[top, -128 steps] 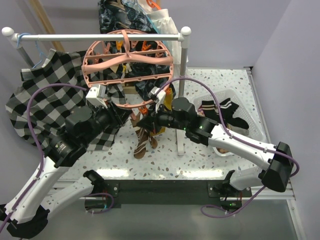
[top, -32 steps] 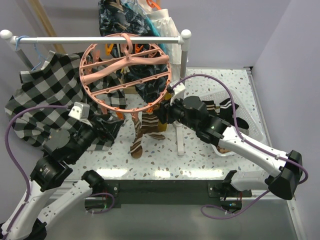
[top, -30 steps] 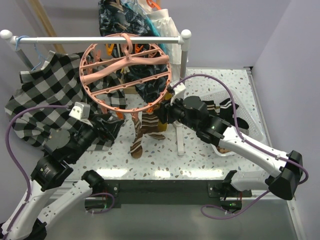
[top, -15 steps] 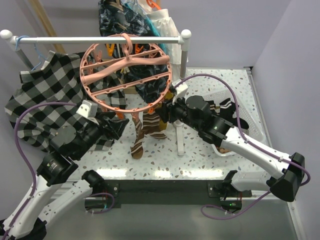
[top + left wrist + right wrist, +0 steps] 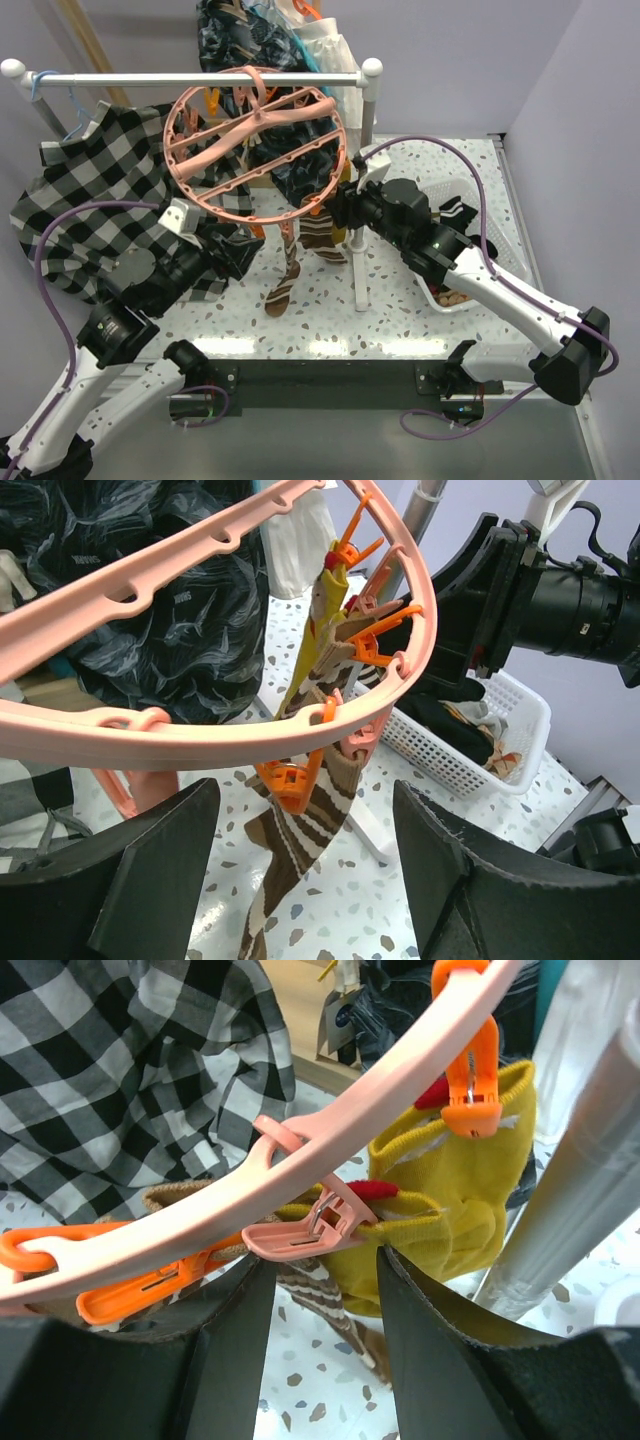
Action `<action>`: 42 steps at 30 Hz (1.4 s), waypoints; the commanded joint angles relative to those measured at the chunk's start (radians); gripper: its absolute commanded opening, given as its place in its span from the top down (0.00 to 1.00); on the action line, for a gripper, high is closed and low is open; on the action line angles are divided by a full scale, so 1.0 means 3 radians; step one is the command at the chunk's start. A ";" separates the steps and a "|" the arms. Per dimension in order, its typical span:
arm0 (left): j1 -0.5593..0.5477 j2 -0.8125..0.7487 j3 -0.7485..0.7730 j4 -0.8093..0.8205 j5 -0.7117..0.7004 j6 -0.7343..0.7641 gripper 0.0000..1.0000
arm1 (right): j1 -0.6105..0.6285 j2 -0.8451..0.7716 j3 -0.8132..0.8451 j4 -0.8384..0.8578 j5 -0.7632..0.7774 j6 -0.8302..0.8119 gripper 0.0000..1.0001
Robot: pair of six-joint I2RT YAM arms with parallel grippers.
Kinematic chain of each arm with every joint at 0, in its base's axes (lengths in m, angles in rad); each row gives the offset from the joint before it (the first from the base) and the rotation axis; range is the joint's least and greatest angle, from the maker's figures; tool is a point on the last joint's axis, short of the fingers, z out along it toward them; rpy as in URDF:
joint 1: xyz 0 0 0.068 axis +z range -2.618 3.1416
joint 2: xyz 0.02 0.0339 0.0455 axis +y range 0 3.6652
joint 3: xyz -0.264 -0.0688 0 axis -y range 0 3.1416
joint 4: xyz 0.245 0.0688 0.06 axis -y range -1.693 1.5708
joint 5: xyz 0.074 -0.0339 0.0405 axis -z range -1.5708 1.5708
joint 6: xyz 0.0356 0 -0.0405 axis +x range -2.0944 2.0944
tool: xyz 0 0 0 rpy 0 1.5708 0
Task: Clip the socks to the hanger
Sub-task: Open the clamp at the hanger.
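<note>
Overhead, the big round salmon-pink plastic drying hanger hangs tilted from the white metal rail, and a brown cream-striped sock dangles off its near rim, low enough, I'd guess, for easy reach. Through the left wrist camera, the left gripper is spread wide and empty under that rim, framing the orange plastic clip at the sock's top, probably to steady things. Through the right wrist camera, the right gripper stands parted, holding nothing, just below a pink clip holding the edge of the mustard-yellow sock, seemingly lined up to press it open.
</note>
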 commanded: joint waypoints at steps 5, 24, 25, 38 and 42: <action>0.0000 0.0088 -0.0093 0.0306 0.0130 -0.0071 0.27 | -0.0047 0.0009 0.0150 0.0096 0.0034 -0.0052 0.51; 0.0005 0.0236 -0.0206 0.0787 0.0135 -0.0199 0.31 | -0.0057 -0.0016 0.0134 0.0127 -0.0089 -0.0057 0.51; 0.0000 0.0261 -0.0206 0.0787 0.0135 -0.0199 0.31 | -0.0057 -0.0016 0.0134 0.0127 -0.0084 -0.0062 0.51; 0.0000 0.0282 -0.0267 0.0961 0.0191 -0.0260 0.39 | -0.0057 -0.0021 0.0119 0.0157 -0.0155 -0.0047 0.51; 0.0005 0.0287 -0.0313 0.0997 0.0196 -0.0311 0.39 | -0.0057 -0.0042 0.0104 0.0168 -0.0176 -0.0042 0.51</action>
